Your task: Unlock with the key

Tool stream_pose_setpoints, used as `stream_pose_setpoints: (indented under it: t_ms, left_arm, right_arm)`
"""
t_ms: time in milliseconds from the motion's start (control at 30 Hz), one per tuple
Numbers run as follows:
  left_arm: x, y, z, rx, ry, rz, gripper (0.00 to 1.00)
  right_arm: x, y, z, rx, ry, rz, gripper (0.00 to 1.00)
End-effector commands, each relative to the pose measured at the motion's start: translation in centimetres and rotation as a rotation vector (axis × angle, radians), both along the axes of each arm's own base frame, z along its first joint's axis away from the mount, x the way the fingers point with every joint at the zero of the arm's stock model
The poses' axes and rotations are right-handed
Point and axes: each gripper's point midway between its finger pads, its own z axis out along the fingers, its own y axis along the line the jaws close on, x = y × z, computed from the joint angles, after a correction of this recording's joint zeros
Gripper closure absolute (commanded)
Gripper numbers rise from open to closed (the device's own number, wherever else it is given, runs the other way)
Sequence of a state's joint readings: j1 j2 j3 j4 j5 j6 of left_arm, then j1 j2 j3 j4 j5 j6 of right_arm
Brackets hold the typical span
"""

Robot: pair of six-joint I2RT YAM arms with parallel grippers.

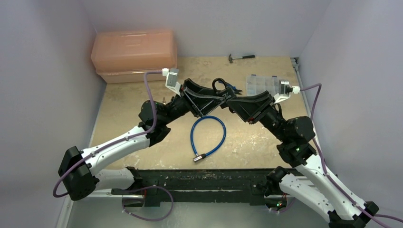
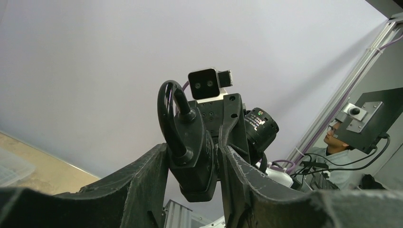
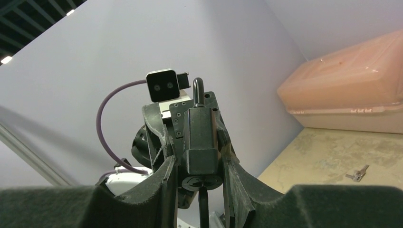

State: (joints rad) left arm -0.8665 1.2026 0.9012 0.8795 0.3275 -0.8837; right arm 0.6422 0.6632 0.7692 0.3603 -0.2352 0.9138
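OK: padlock held up between 2 grippers, key down on the table.

Key (image 3: 357,175) lies flat on the table (image 3: 309,156) near the toolbox (image 1: 134,54), left of and below both grippers, long axis on a slant in the right wrist view; can't find it in the top view. Left arm looks nearer, my call. Left gripper (image 2: 194,156) has its fingers either side of the padlock (image 3: 200,142) by the shackle; clamped or just flanking, can't tell. Right gripper (image 3: 200,164) grasps the body, keyhole end toward its camera. Both arms are raised and reach inward, meeting mid-table.
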Motion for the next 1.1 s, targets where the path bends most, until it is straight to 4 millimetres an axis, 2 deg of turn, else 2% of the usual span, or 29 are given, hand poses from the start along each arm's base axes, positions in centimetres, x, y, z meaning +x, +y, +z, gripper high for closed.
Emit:
stream_pose_setpoints:
  t_ms: [0,400,567,767,833,933,1067]
  left_arm:
    - [-0.7,0.5,1.5,-0.06,-0.053,-0.016,0.55]
    - [-0.1,0.7,2.0,-0.096,-0.062,0.013,0.53]
    - [0.0,0.6,2.1,-0.108,-0.059,0.006,0.55]
    - [0.2,0.0,1.4,-0.093,-0.05,-0.004,0.62]
    - [0.3,-0.2,1.2,-0.086,-0.051,-0.01,0.71]
    - [0.2,-0.5,1.2,-0.079,-0.061,-0.018,1.0]
    - [0.5,-0.3,0.9,-0.05,-0.068,0.021,1.0]
  right_arm:
    - [-2.0,-0.9,4.0,0.117,-0.117,0.04,1.0]
    - [-1.8,-0.2,3.3,0.109,-0.097,0.069,1.0]
    - [-1.8,-0.1,3.2,0.11,-0.091,0.077,1.0]
    - [-1.7,0.0,3.4,0.119,-0.093,0.083,1.0]
    - [-1.7,0.1,3.4,0.119,-0.093,0.089,1.0]
    - [-1.6,0.3,3.2,0.113,-0.088,0.093,1.0]
    - [-1.3,0.3,2.7,0.08,-0.074,0.072,1.0]
